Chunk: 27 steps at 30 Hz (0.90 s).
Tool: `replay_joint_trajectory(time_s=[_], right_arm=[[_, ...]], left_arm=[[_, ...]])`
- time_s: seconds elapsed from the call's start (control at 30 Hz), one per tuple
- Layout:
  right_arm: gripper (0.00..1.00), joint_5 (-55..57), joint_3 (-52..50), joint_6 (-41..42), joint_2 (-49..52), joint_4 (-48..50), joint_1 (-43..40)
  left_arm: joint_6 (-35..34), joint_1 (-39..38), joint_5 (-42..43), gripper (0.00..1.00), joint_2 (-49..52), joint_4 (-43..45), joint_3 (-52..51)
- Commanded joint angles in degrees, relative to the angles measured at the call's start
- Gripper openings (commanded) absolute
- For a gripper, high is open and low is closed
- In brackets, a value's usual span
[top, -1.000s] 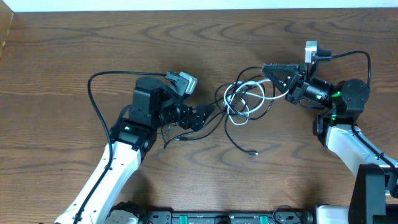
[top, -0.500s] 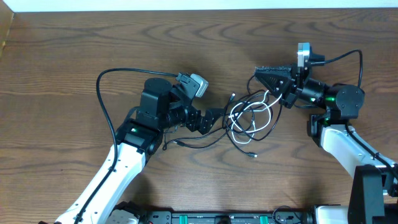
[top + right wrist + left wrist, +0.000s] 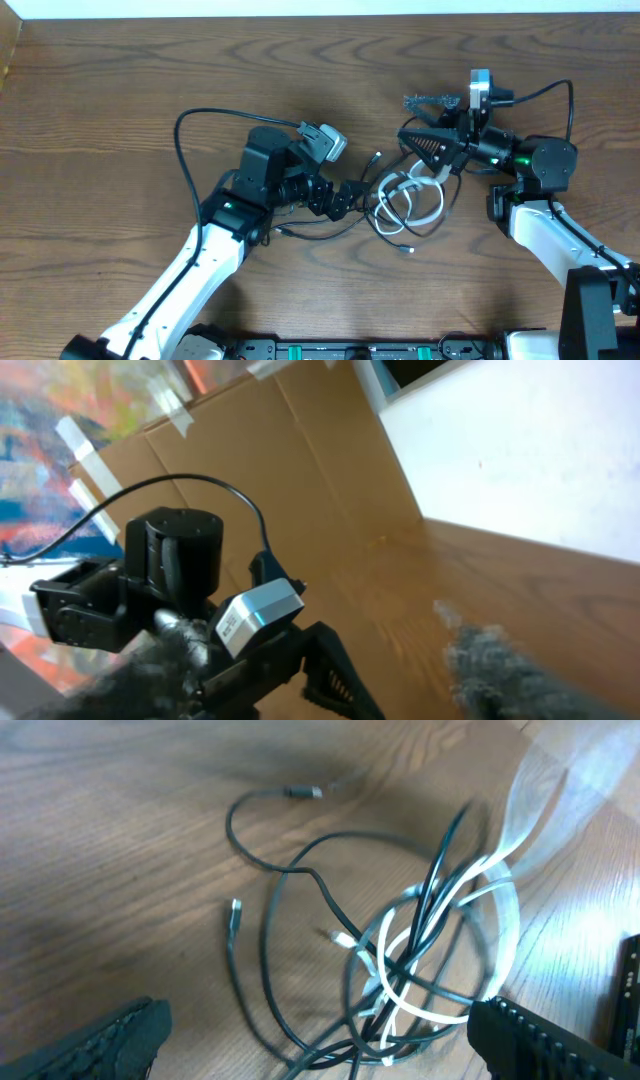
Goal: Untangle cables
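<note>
Overhead: tangled cables (image 3: 400, 195) are seen between the grippers.
Left gripper (image 3: 345, 196) and right gripper (image 3: 405, 118) are spread wide; nothing is clamped.

No readable text, camera label (image 3: 232, 626) too blurred

Overhead looks straight down on the table (image 3: 120, 80). Left wrist view sits close above the cables (image 3: 415, 945) (shared with overhead); right wrist view faces level toward the left arm (image 3: 170, 560).
</note>
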Motion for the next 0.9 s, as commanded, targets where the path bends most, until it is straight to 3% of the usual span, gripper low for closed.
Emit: replay_joint_trajectory(time_s=[0.0, 0.1, 0.33, 0.5, 0.87], right_arm=[[0.92, 0.79, -0.11, -4.02, -0.13, -2.36, 0.15], [0.99, 1.42, -0.11, -7.43, -0.13, -8.2, -0.5], [0.99, 7.13, -0.11, -11.39, -0.13, -29.81, -5.79], [0.99, 11.69, -0.11, -9.97, -0.13, -41.55, -9.55], [0.99, 11.96, -0.11, -9.88, -0.13, -42.14, -9.66]], left_arm=[[1.2, -0.11, 0.7, 1.0, 2.16, 0.63, 0.63], [1.2, -0.11, 0.7, 1.0, 3.74, 0.61, 0.63], [1.14, -0.13, 0.79, 1.0, 6.19, 0.59, 0.63], [1.16, -0.48, 7.04, 1.0, 6.25, 0.39, 0.63], [4.22, -2.49, -2.25, 1.0, 13.57, 0.0, 0.63]])
